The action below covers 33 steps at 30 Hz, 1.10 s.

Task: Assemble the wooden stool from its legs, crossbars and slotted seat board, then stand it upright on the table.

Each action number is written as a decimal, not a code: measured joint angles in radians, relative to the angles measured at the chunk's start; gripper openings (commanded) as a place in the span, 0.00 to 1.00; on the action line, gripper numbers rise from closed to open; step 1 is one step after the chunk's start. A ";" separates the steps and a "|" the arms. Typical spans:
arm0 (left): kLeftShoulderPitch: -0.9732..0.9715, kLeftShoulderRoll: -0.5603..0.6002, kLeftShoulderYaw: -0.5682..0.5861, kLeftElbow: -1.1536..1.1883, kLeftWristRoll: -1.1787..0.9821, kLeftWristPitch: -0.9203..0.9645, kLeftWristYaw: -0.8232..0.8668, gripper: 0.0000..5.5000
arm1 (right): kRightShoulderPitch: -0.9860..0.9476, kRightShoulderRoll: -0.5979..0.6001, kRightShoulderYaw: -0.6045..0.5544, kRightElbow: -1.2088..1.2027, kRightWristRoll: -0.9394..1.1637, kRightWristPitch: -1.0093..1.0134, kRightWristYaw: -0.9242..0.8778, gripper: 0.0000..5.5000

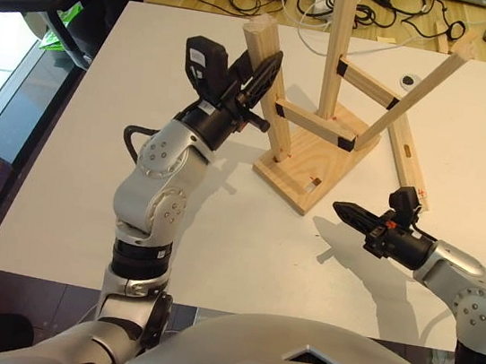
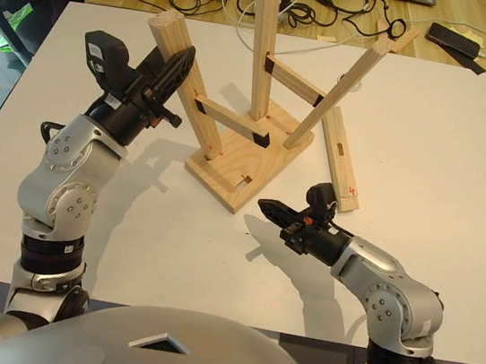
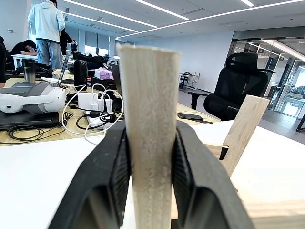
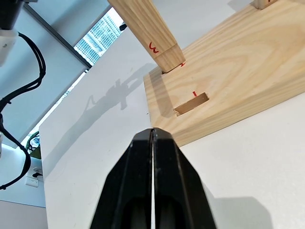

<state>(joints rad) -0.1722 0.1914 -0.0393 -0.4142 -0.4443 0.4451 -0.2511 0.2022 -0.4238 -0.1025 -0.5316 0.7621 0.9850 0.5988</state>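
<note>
Stool (image 1: 331, 95) part-built, seat-down, mid-assembly

L claw (image 1: 258, 85) is clamped across the upper part of a tilted leg (image 1: 263, 38); the wrist cam shows both pads tight on the wood. R claw (image 1: 344, 212) is pinched closed w/ nothing in it, hovering low over the white table (image 1: 91, 170) just off the near corner of the seat board (image 1: 342, 155).

Step in hand, as I read it: getting the held leg seated square. Its foot sits at a slot on the board's left side but the leg leans outward. I'd rock it twd upright w/ a slow wrist motion. I wouldn't push down hard while it's skewed, as the crossbar (image 1: 310, 124) joint would prob. bind. I'd also bring the R claw onto the board's near corner to pin it, since the board looks light and could slide or tip. A high grip gives leverage, but I'd watch for the leg slipping thru the pads.

Stool itself is pale wood and sits mid-table. Centre leg (image 1: 340, 33) stands about straight. Right leg (image 1: 418, 93) splays outward, tied in by a second crossbar (image 1: 370, 84). There are dark fittings at the crossbar ends. One empty slot (image 4: 190, 102) shows near the corner by the R claw. A loose slotted piece (image 1: 406, 164), prob. the 4th leg, lies flat on the table beside the board's right edge. Roughly 2/3 done by my guess; flipping upright comes last.
</note>
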 measured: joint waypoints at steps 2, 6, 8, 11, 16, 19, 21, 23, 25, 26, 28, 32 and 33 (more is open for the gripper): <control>0.006 0.002 -0.001 -0.003 0.002 -0.005 -0.009 0.19 | -0.002 -0.004 0.000 0.001 0.001 0.000 0.000 0.00; 0.018 0.041 0.001 -0.057 0.000 0.045 -0.020 0.19 | -0.003 -0.010 0.001 0.009 0.003 -0.002 0.000 0.00; 0.036 0.043 0.004 -0.086 0.000 0.060 -0.009 0.19 | -0.004 -0.011 0.003 0.012 0.006 -0.009 0.000 0.00; 0.068 0.041 -0.002 -0.121 0.005 0.062 0.014 0.19 | -0.004 -0.011 0.003 0.017 0.006 -0.015 0.000 0.00; 0.084 0.042 -0.020 -0.153 0.019 0.078 0.022 0.19 | -0.003 -0.012 0.003 0.017 0.008 -0.021 0.000 0.00; 0.071 0.050 -0.040 -0.145 0.023 0.085 0.006 0.19 | -0.003 -0.014 0.003 0.017 0.009 -0.022 0.000 0.00; 0.039 0.069 -0.061 -0.119 0.041 0.085 -0.015 0.19 | -0.002 -0.015 0.003 0.016 0.010 -0.022 0.000 0.00; 0.012 0.078 -0.081 -0.105 0.061 0.087 -0.025 0.19 | -0.003 -0.016 0.003 0.017 0.010 -0.022 0.000 0.00; -0.013 0.078 -0.087 -0.090 0.063 0.105 -0.023 0.19 | -0.003 -0.016 0.003 0.017 0.010 -0.022 0.000 0.00; -0.025 0.077 -0.084 -0.084 0.061 0.117 -0.021 0.19 | -0.003 -0.017 0.003 0.017 0.010 -0.023 0.000 0.00; -0.043 0.077 -0.080 -0.076 0.060 0.139 -0.020 0.19 | -0.003 -0.017 0.003 0.017 0.010 -0.023 0.000 0.00; -0.039 0.068 -0.036 -0.097 0.017 0.217 0.012 0.19 | -0.003 -0.017 0.004 0.017 0.009 -0.030 0.001 0.00; -0.030 0.064 -0.024 -0.111 0.007 0.233 0.023 0.19 | -0.003 -0.017 0.005 0.017 0.009 -0.031 0.001 0.00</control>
<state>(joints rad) -0.2021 0.2552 -0.0628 -0.5256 -0.4372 0.6779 -0.2286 0.1988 -0.4409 -0.0979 -0.5145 0.7714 0.9536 0.5996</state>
